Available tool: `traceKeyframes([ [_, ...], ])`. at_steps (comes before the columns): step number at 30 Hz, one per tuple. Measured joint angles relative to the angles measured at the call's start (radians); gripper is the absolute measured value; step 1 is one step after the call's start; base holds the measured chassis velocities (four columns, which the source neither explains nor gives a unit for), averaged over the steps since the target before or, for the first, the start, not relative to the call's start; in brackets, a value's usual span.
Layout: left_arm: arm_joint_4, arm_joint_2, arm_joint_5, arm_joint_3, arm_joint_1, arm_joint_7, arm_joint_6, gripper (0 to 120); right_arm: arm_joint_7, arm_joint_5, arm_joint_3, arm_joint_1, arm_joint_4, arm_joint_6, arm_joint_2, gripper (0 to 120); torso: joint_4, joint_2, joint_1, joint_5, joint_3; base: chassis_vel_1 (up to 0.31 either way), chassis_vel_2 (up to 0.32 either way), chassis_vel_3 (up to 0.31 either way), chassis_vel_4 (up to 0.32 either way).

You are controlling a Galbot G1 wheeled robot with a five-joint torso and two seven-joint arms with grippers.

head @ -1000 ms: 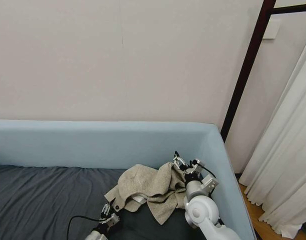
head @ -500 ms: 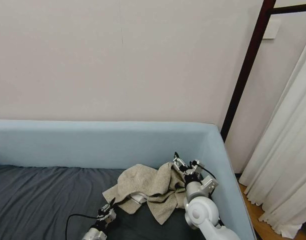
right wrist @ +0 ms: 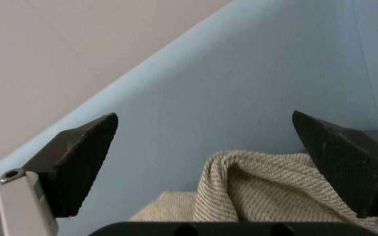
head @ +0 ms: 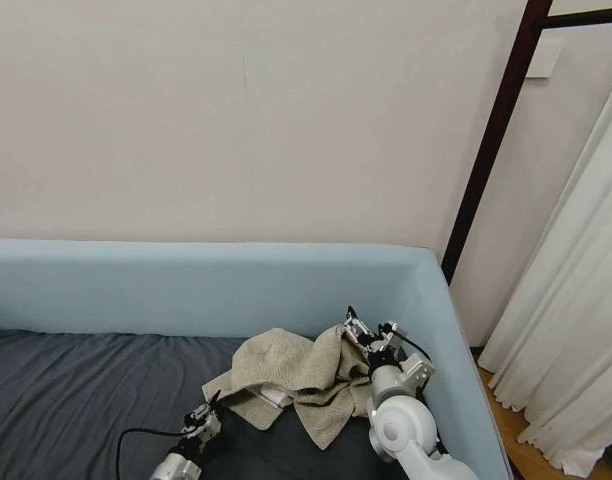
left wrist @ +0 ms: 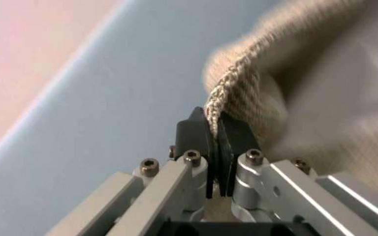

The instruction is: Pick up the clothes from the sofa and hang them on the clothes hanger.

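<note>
My left claw [head: 202, 424] had just clamped on the garment [head: 296, 375] hem; my right claw [head: 367, 334] gaped empty.

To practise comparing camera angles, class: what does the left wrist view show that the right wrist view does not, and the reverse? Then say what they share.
Left wrist view: the left gripper shut, pinching the knit edge of the beige knitted garment. Right wrist view: the right gripper open, its fingers spread wide, with a fold of the garment lying beyond them, not gripped. Shared: the garment, the light blue sofa backrest behind it, and the pale wall above.
</note>
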Motion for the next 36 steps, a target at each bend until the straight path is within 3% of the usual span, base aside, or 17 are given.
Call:
traceKeyframes([
  [4, -0.095, 0.041, -0.143, 0.028, -0.042, 0.045, -0.013, 0, -0.090, -0.111, -0.053, -0.030, -0.021, 0.023, -0.049, 100, -0.0002, 0.000, 0.000, 0.0000, 0.000, 0.000, 0.000, 0.000, 0.000],
  [11, -0.244, 0.127, -0.299, 0.074, -0.085, 0.086, -0.015, 0, -0.168, -0.157, -0.075, -0.052, -0.033, 0.044, -0.063, 100, -0.0001, 0.000, 0.000, -0.0002, 0.000, 0.000, 0.000, 0.000, 0.000],
  [14, -0.357, 0.204, -0.400, 0.102, -0.110, 0.100, 0.012, 0, -0.186, -0.181, -0.076, -0.063, -0.036, 0.052, -0.059, 100, 0.0000, 0.000, 0.000, -0.0001, 0.000, 0.000, 0.000, 0.000, 0.000],
  [22, -0.564, 0.335, -0.588, 0.120, -0.177, 0.115, 0.092, 0, -0.208, -0.221, -0.080, -0.080, -0.038, 0.060, -0.049, 100, 0.0000, 0.000, 0.000, -0.0001, 0.000, 0.000, 0.000, 0.000, 0.000],
  [29, -0.688, 0.428, -0.695, 0.120, -0.232, 0.116, 0.162, 0, -0.275, -0.304, -0.103, -0.093, -0.062, 0.086, -0.043, 100, 0.0001, 0.000, 0.000, -0.0002, 0.000, 0.000, 0.000, 0.000, 0.000],
  [36, -0.725, 0.461, -0.721, 0.101, -0.236, 0.116, 0.185, 0, -0.361, -0.425, -0.134, -0.112, -0.099, 0.147, -0.039, 100, 0.0000, 0.000, 0.000, -0.0003, 0.000, 0.000, 0.000, 0.000, 0.000],
])
